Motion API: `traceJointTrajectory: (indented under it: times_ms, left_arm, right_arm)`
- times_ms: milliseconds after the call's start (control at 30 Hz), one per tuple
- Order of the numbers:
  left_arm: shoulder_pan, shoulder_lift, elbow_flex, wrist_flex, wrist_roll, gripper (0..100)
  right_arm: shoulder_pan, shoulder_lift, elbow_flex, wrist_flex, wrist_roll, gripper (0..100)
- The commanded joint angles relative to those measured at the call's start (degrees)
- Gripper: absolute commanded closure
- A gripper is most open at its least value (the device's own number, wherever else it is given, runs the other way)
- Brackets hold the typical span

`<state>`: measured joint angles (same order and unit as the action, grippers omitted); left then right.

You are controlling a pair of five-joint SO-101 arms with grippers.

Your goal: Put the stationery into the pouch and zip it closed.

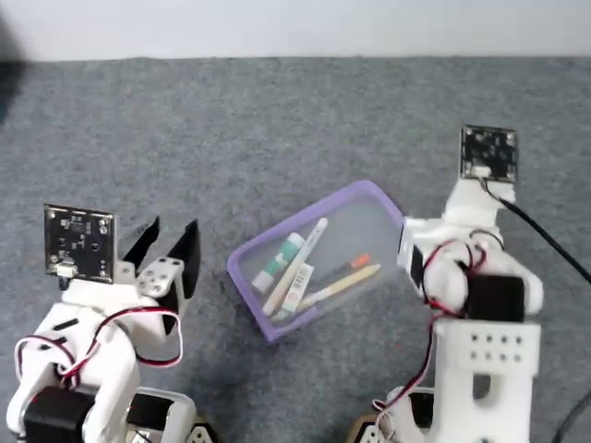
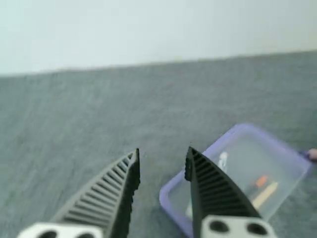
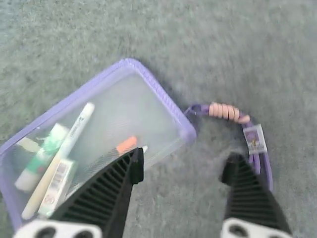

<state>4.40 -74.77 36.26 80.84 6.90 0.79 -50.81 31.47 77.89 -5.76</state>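
Pouch [image 1: 355,226] lies on the carpet [image 1: 277,120] between my arms, pens [image 1: 343,284] inside. It looks light, floppy and slick. My right gripper [image 3: 185,156] gapes over its beaded zip pull [image 3: 225,110], likely the best hold. My left gripper [image 2: 163,150] is spread too.

We see the pouch between our two claws on the tabletop [image 1: 277,120].
The pouch [image 1: 355,231] lies just right of our left claw [image 2: 163,151] and just before our right claw [image 3: 184,158], stationery [image 1: 300,268] inside it; its strap [image 3: 225,111] lies beside it, also ahead of that claw.
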Motion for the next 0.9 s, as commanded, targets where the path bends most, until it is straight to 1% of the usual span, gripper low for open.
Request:
traceJointTrajectory:
  times_ms: [0,33,67,133,233,333,467,567,733,867]
  left_arm:
    - [-2.0,-3.9,0.7,2.4,0.5,85]
    - [-2.0,-6.1,2.0,2.3,0.5,85]
    - [-2.0,-8.4,3.4,2.1,0.4,85]
    - [-1.9,-14.1,7.2,1.7,0.3,89]
    - [-1.9,-23.3,14.3,1.0,0.2,99]
    - [-2.0,-30.6,21.1,1.1,0.2,98]
    - [-3.5,-28.1,24.9,0.4,0.7,99]
    - [-4.9,-28.2,30.7,-0.6,0.6,99]
    - [-4.6,-29.1,36.0,-2.1,0.4,98]
    - [-5.0,-29.4,44.4,-2.6,0.4,98]
  right_arm:
    - [0.1,-6.1,-3.1,2.5,-0.9,91.3]
    - [0.1,-7.5,-2.6,2.5,-0.9,96.8]
    - [0.1,-9.0,-1.9,2.5,-0.9,99.8]
    - [0.1,-12.2,0.5,2.6,-1.1,95.7]
    - [0.1,-17.3,5.9,2.1,-1.1,98.9]
    - [0.1,-22.5,11.7,2.1,-1.0,98.7]
    - [0.1,-29.7,19.8,2.1,-0.9,99.1]
    - [0.1,-35.2,27.8,2.3,-0.8,99.1]
    - [0.0,-46.0,39.6,2.0,-0.8,99.1]
    - [0.0,-54.0,47.2,2.0,-0.8,99.1]
